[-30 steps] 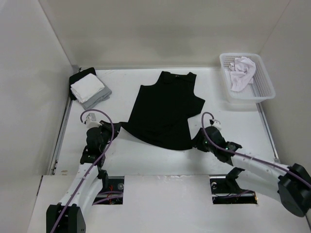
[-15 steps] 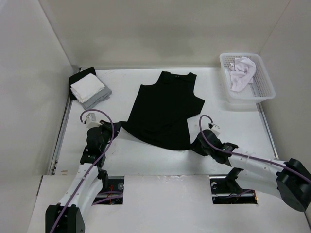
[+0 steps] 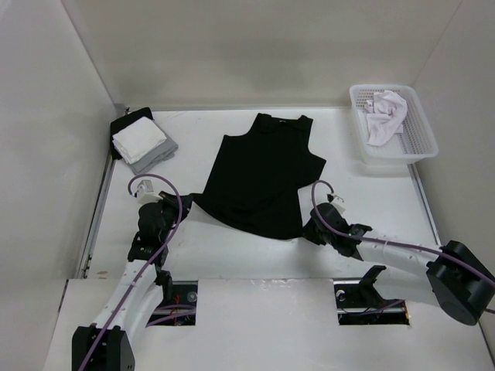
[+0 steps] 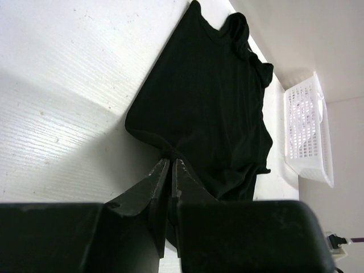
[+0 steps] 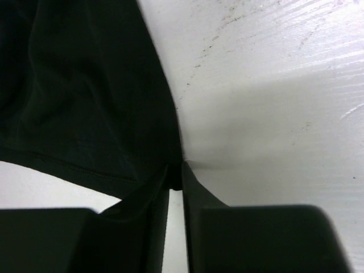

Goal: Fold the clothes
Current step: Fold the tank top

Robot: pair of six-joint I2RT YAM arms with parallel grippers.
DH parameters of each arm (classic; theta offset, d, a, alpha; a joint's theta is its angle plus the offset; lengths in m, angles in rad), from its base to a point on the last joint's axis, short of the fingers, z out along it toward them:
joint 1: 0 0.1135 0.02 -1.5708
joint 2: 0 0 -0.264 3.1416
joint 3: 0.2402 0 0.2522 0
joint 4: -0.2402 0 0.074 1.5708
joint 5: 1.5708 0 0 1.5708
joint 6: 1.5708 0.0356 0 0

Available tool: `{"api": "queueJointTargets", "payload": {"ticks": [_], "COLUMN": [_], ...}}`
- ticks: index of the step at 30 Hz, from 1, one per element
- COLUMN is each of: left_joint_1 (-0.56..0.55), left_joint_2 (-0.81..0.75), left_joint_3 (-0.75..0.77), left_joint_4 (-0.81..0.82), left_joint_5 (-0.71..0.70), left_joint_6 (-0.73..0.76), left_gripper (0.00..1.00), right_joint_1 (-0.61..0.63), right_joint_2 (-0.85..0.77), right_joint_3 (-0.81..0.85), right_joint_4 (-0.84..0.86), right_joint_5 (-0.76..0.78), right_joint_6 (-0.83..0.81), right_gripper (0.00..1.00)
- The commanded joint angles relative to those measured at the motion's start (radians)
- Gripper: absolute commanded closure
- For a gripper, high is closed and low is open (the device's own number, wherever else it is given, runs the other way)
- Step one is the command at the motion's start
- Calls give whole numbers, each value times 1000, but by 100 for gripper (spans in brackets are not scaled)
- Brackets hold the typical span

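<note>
White tabletop [image 3: 232,249] and white walls [image 3: 232,54] on three sides are what I get from the overhead camera. The black tank top [image 3: 263,174] lies spread flat in the middle of the table, neck toward the far wall and hem toward the near edge, with the hem line running at a slant.

My left gripper [image 4: 170,162] is raised above the table at the hem's left corner. On its wrist camera the two fingers [image 4: 153,187] are pressed together, with a fold of black fabric pinched between the tips. The right gripper [image 5: 175,170] is down at the hem's right corner. Its wrist view shows the jaws drawn close, only a thin slit between them, and the corner of the fabric caught at the tips. Soft wrinkles show in the cloth near the hem.

At the far right stands a white plastic basket [image 3: 421,147] with a white garment [image 3: 384,114] crumpled inside, well apart from the top. In the far left corner a stack of folded cloths [image 3: 143,139] — white on grey on black — lies beside the wall.
</note>
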Motion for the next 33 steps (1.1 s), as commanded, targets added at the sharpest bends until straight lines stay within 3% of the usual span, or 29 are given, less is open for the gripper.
{"api": "queueJointTargets", "payload": {"ticks": [1, 6, 10, 15, 21, 24, 26, 30, 33], "left_joint_1": [-5, 0, 1, -22, -20, -8, 9, 35, 49], "left_joint_2": [-5, -8, -52, -190, -224, -171, -122, -39, 12], "left_joint_3": [26, 35, 106, 315, 716, 918, 1038, 1185, 1241], "left_joint_4": [47, 45, 8, -124, -199, -188, -180, -196, -200], "left_joint_5": [-7, 0, 28, 10, -87, -119, -125, -113, -118], "left_joint_6": [8, 3, -34, -86, -80, -69, -49, -35, -9], "left_gripper": [96, 97, 99, 100, 100, 100, 100, 100, 100], "right_joint_1": [-7, -4, 36, 184, 482, 655, 749, 811, 815], "right_joint_2": [16, -134, -379, -546, -443, -350, -302, -234, -187], "right_joint_3": [6, -11, 91, 450, 982, 1225, 1332, 1400, 1402], "right_joint_4": [13, 10, -165, -468, -579, -498, -344, 65, 317], "right_joint_5": [-9, 78, 168, 389, 791, 978, 1035, 1028, 1011], "right_joint_6": [-5, -8, -78, -233, -529, -765, -981, -1429, -1670], "right_gripper": [86, 99, 100, 100, 100, 100, 100, 100, 100]}}
